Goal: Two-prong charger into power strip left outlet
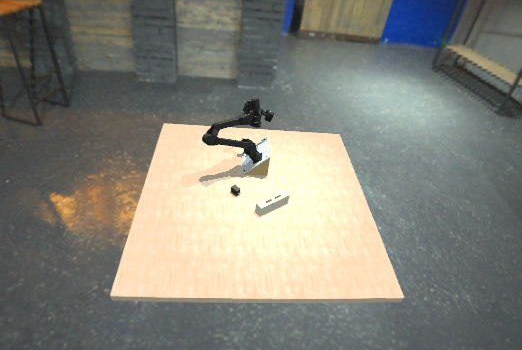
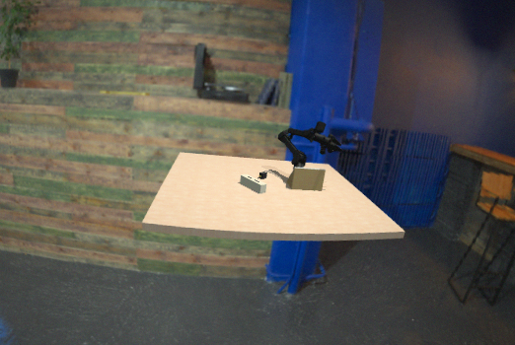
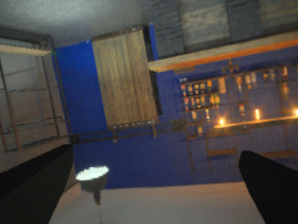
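The black charger (image 1: 235, 190) (image 2: 262, 174) is a small block on the table, beside the power strip. Which way its prongs point is too small to tell. The whitish power strip (image 1: 273, 204) (image 2: 253, 183) lies on the table with two dark outlets on its top face. My gripper (image 2: 338, 145) (image 3: 158, 155) is open and empty, raised high above the robot's base and well away from both things. In the wrist view its two black fingers stand wide apart, with only the room's far side between them; the charger and the strip are out of that view.
The wooden table (image 1: 210, 258) (image 2: 212, 210) carries everything. A slanted panel (image 2: 308, 179) with a pale face stands at the arm's base, on the far side of the charger and strip in the top view. The black arm (image 1: 227, 142) is folded above the table's back part.
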`<state>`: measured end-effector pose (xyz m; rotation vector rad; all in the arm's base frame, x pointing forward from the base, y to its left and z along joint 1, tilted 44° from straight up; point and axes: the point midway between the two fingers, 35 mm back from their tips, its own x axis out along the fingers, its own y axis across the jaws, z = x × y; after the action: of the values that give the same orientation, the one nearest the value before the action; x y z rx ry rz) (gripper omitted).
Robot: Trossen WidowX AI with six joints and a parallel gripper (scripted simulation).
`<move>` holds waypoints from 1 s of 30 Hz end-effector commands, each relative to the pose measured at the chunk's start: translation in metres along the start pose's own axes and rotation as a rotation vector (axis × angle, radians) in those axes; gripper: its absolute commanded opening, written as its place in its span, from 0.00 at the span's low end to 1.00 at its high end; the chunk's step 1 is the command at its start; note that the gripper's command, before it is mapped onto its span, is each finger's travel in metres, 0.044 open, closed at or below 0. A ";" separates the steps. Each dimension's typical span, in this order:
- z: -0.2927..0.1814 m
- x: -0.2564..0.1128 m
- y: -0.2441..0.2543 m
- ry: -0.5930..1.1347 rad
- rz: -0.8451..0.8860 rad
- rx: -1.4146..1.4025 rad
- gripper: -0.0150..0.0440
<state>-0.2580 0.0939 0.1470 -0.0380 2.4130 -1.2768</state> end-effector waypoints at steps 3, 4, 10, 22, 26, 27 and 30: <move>-0.017 -0.013 0.025 0.082 0.113 0.146 1.00; -0.020 -0.015 0.029 0.095 0.130 0.169 1.00; -0.031 -0.029 0.052 0.172 0.223 0.304 1.00; -0.046 -0.066 0.095 0.341 0.388 0.573 1.00; -0.048 -0.080 0.108 0.401 0.435 0.661 1.00; -0.049 -0.083 0.111 0.417 0.447 0.682 1.00; -0.050 -0.094 0.121 0.464 0.482 0.750 1.00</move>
<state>-0.1838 0.2109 0.1106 0.9539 1.9738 -1.9090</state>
